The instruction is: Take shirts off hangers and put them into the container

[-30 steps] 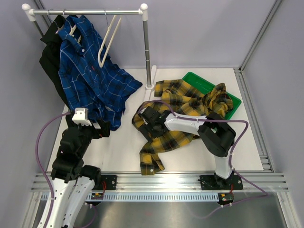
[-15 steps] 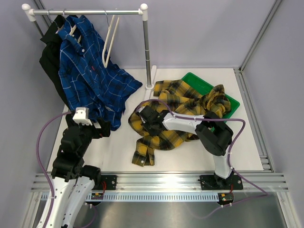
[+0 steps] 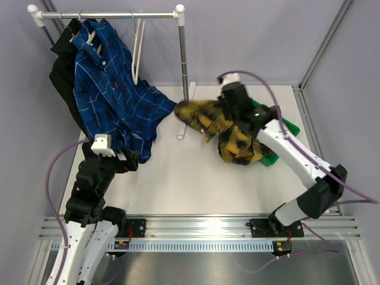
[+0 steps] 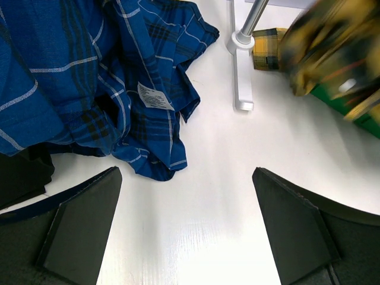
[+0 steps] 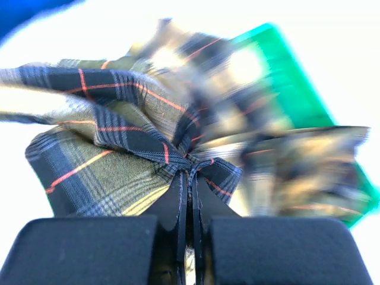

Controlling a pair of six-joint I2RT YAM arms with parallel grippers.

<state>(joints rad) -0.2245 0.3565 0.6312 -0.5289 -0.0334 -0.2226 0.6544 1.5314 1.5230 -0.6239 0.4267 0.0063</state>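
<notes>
Right tool (image 5: 190, 178) is pinched fully shut on a fold of the plaid shirt (image 3: 237, 135), carrying it bunched above the green tray (image 5: 284, 56) at 2 o'clock on the surface (image 3: 178, 184). We judge the single-point pinch lets the limp flannel gather under its own weight, so it can settle inside the low plastic rim. One sleeve trails toward 10 o'clock, off the tray, near the rail post (image 3: 185, 71). Left tool (image 4: 187, 222) stands wide open and empty at 8 o'clock, just beside the hem of the blue checked shirt (image 3: 113, 101). That shirt hangs from the rail (image 3: 107, 15) at 11 o'clock, with the black shirt (image 3: 61, 74) behind it. One thin white hanger (image 3: 138, 53) hangs bare.
</notes>
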